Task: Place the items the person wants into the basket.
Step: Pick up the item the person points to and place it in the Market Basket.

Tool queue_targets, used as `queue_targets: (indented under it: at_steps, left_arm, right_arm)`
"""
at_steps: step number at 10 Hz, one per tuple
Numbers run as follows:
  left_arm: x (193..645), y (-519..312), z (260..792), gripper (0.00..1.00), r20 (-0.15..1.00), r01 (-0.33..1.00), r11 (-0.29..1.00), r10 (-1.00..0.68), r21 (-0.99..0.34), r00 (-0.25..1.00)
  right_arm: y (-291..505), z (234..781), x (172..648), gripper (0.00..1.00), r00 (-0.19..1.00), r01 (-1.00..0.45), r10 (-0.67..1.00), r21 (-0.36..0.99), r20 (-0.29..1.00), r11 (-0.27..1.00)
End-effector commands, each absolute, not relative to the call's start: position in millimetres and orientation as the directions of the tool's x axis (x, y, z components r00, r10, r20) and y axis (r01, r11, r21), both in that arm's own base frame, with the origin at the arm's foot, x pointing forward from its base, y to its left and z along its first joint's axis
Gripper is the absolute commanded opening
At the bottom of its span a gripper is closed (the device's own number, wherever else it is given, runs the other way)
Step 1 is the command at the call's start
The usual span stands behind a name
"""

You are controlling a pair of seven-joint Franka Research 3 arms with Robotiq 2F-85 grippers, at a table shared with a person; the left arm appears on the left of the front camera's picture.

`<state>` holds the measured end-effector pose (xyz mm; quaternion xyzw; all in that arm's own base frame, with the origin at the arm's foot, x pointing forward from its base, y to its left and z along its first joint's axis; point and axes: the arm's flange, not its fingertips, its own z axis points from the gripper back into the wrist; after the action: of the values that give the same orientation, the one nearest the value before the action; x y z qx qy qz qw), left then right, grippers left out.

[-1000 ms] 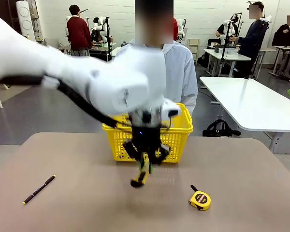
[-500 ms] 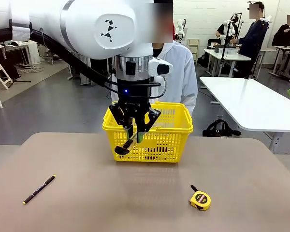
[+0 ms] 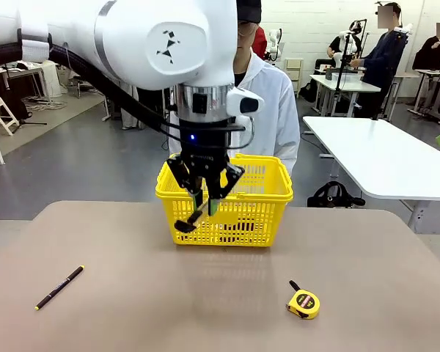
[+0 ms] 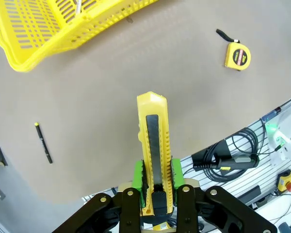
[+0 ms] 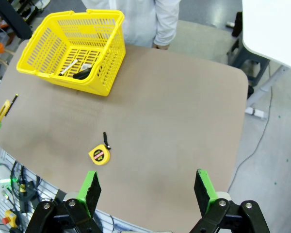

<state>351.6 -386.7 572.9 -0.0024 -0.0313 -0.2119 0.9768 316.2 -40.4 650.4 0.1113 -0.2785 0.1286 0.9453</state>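
My left gripper [image 3: 204,199] is shut on the yellow-and-black utility knife [image 3: 193,215], which points forward, about level, and hangs in the air above the table on my side of the yellow basket [image 3: 268,192]. In the left wrist view the knife [image 4: 153,141] sits between the green pads [image 4: 139,178], with the basket [image 4: 48,29] ahead. The white marker [image 5: 68,67] lies inside the basket [image 5: 104,51]. The person [image 3: 271,110] in the white jacket stands behind the basket. My right gripper [image 5: 148,190] is open high above the table.
A thin black pen [image 3: 59,287] lies at the table's left. A round yellow tape measure [image 3: 303,303] lies at the front right. The brown table [image 3: 367,279] has bare room between them. Cables hang below the near edge [image 4: 233,150].
My left gripper has carried the knife up from low over the table and toward the basket's front. It is still moving.
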Motion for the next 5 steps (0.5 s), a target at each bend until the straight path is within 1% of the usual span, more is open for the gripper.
queue_targets:
  at_steps: [1,2,3,5]
  left_arm:
    - [427.0,-370.1,595.7,0.26,0.015,0.551,0.835,-0.55,-0.014,0.835]
    - [458.7,-363.0,602.4,0.26,0.011,0.626,0.78,-0.626,-0.006,0.78]
    - [493.3,-360.1,606.5,0.26,-0.034,0.689,0.724,-0.689,0.023,0.724]
    - [533.4,-361.4,598.5,0.26,-0.054,0.743,0.666,-0.742,0.056,0.669]
  right_arm:
    - [-40.1,648.5,316.5,1.0,0.816,-0.302,0.182,0.138,0.548,0.943]
    - [-40.1,648.5,316.5,1.0,0.816,-0.302,0.182,0.138,0.548,0.943]
    - [-40.1,648.5,316.5,1.0,0.816,-0.302,0.182,0.138,0.548,0.943]
    - [-40.1,648.5,316.5,1.0,0.816,-0.302,0.182,0.138,0.548,0.943]
